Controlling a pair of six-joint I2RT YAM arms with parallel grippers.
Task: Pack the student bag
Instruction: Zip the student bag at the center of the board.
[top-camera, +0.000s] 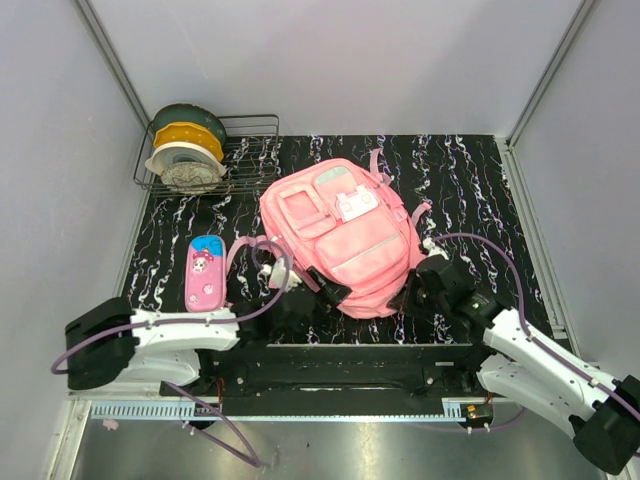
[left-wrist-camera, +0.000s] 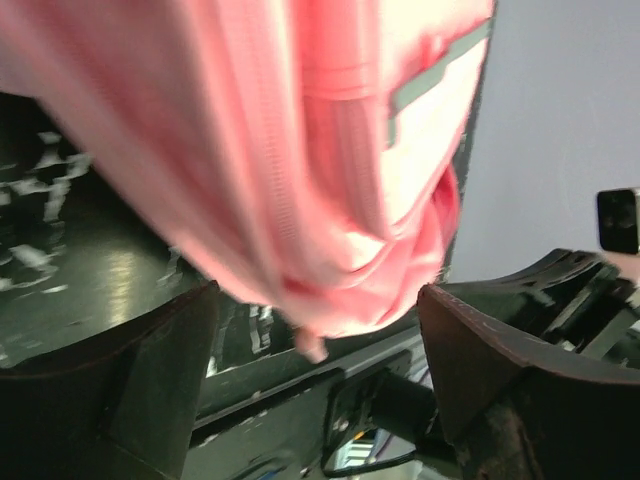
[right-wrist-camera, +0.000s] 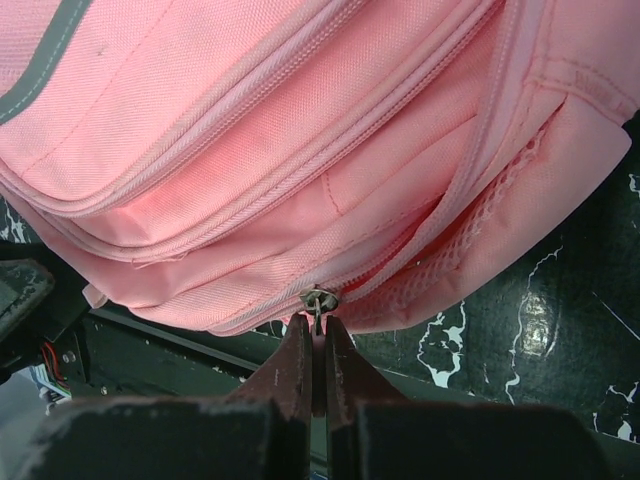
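Nearest, a metal rail (top-camera: 150, 410) runs along the black marbled table (top-camera: 470, 190). Left gripper (left-wrist-camera: 315, 300) gapes wide, holding nothing, at the student bag (top-camera: 345, 235) near-left corner. Right gripper (right-wrist-camera: 315, 325) is pinched tight on the zipper pull (right-wrist-camera: 317, 300), near-right corner. Bag lies mid-table. Pencil case (top-camera: 205, 272) just left of it. Wire rack (top-camera: 255, 160) with round discs far left. Dark tabletop shows right of bag. White walls (top-camera: 350, 60) surround.

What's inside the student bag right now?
Nothing inside shows. The student bag has one zip partly open, but pink fabric covers the interior. Only the outside is visible: pockets, zip lines, and the zip pull pinched in the right pincer.
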